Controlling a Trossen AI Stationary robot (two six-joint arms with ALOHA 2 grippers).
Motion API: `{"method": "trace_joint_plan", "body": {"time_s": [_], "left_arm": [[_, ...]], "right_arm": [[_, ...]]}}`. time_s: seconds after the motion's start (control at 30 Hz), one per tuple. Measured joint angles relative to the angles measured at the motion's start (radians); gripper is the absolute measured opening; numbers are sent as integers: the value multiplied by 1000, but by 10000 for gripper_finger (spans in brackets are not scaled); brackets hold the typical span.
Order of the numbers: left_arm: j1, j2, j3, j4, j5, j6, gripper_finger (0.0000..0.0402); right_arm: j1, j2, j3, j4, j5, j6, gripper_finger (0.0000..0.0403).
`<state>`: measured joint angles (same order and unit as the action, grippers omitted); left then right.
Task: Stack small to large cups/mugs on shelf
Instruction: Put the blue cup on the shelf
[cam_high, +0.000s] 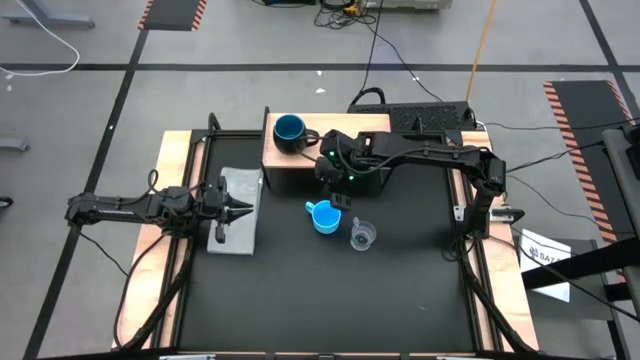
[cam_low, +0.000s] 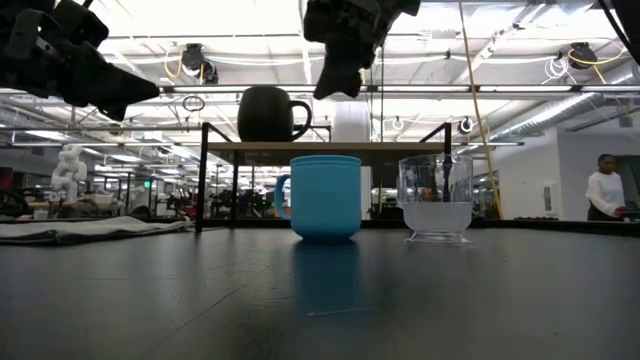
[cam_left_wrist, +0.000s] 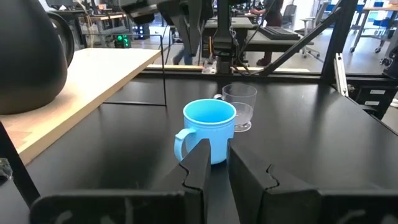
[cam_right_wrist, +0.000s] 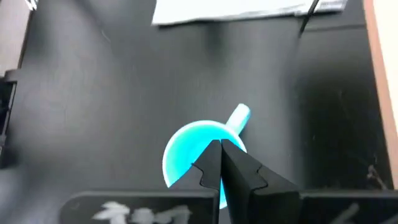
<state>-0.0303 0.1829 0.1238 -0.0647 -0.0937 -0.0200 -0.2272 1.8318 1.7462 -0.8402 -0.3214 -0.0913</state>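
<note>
- While the dark mug (cam_high: 289, 129) is already sitting on the wooden shelf (cam_high: 300, 165) at upper centre of the overhead frame, the light-blue cup (cam_high: 324, 216) and the clear cup (cam_high: 362, 234) are waiting just below it on the black table (cam_high: 400, 290), close together but apart.
- By that showing, one cup of three is placed; the blue one looks to be going next into the mug, the clear one last.
- The right gripper (cam_high: 335, 189) is hovering directly over the blue cup, fingers clenched and empty.
- The left gripper (cam_high: 240, 210) is idling at centre left above a grey cloth (cam_high: 238, 235), fingers nearly closed, gripping nothing.
- Open black tabletop is stretching across the lower half of the frame, while the shelf's front edge is crowding the blue cup from above.
</note>
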Motion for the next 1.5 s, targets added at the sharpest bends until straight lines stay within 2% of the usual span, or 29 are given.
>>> {"method": "trace_joint_plan", "body": {"time_s": [0.37,0.67,0.8,1.5], "left_arm": [[0,0,0,9,-3,19,56],[0,0,0,9,-4,19,56],[0,0,0,5,-4,12,56],[0,0,0,-14,-4,17,56]], "right_arm": [[15,15,25,-124,23,-27,0],[16,191,263,-331,90,-60,0],[16,218,300,-347,91,-69,0],[42,219,301,-323,86,-97,0]]}}
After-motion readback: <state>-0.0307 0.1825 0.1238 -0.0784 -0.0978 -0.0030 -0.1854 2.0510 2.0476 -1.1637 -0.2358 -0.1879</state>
